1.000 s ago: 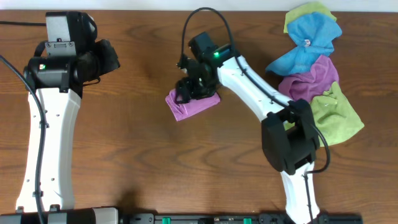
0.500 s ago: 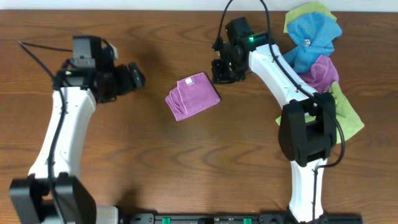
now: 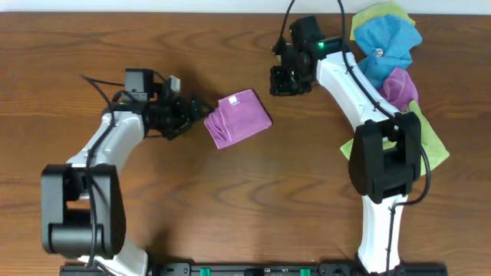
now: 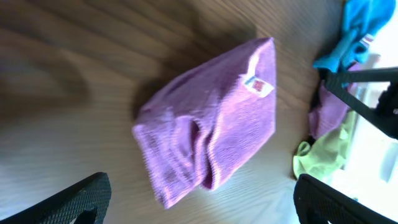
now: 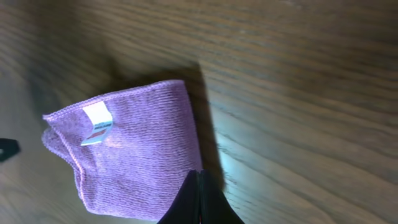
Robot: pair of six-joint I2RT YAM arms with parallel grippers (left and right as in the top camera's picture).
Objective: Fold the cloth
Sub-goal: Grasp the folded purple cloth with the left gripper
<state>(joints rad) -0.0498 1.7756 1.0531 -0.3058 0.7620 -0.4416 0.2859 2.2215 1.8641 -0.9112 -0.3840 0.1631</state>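
Observation:
The cloth [image 3: 238, 118] is a folded purple bundle lying mid-table, its white tag [image 3: 233, 101] facing up. My left gripper [image 3: 197, 115] sits just left of it, pointing at its left edge. In the left wrist view the cloth [image 4: 211, 124] lies ahead of the left gripper [image 4: 200, 186], whose fingers [image 4: 78, 200] stand wide apart and hold nothing. My right gripper [image 3: 281, 81] hangs behind and to the right of the cloth, clear of it. In the right wrist view the right gripper [image 5: 199, 190] is shut and empty above the cloth's [image 5: 134, 152] near right edge.
A pile of other cloths lies at the back right: blue [image 3: 383, 50], lime-green [image 3: 430, 142] and dull mauve [image 3: 400, 84]. The right arm [image 3: 353, 92] runs alongside that pile. Bare wood table [image 3: 192, 199] surrounds the folded bundle.
The right gripper let go of the cloth, shut and drew back to the right. The left arm swung in toward the cloth's left side and its gripper opened wide.

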